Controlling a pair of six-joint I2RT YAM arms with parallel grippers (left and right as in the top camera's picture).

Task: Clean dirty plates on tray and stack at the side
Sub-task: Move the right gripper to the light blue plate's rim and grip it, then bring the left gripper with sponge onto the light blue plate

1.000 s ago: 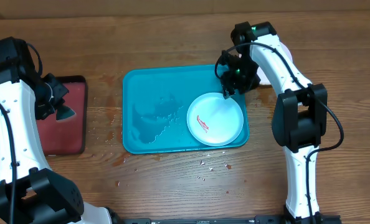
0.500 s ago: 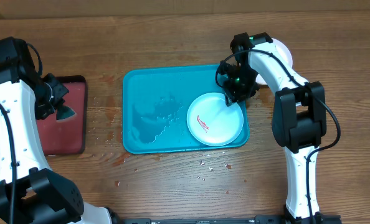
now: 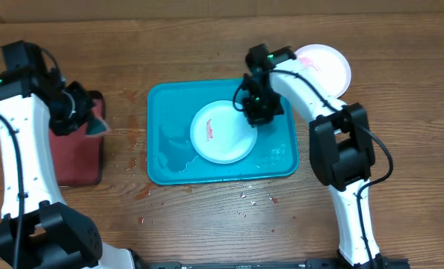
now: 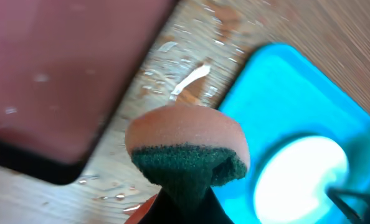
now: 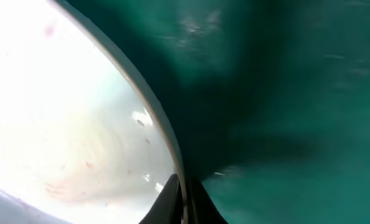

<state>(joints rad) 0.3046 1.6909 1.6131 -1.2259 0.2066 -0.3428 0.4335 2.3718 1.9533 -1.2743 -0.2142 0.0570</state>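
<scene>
My right fingers point(image 5: 184, 202) pinch the rim of the white plate point(image 3: 220, 136) on the tray point(image 3: 162, 112); my left fingers point(image 4: 182, 200) clamp the sponge point(image 4: 185, 144) over the bench point(image 3: 207, 217).

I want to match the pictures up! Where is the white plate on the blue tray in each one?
Overhead: the white plate is in the middle of the picture, on the tray.
Left wrist: white plate, blurry, at the lower right.
Right wrist: white plate, very close, filling the left side.
Shared landmark: the turquoise tray, which lies under the plate in all three.
</scene>
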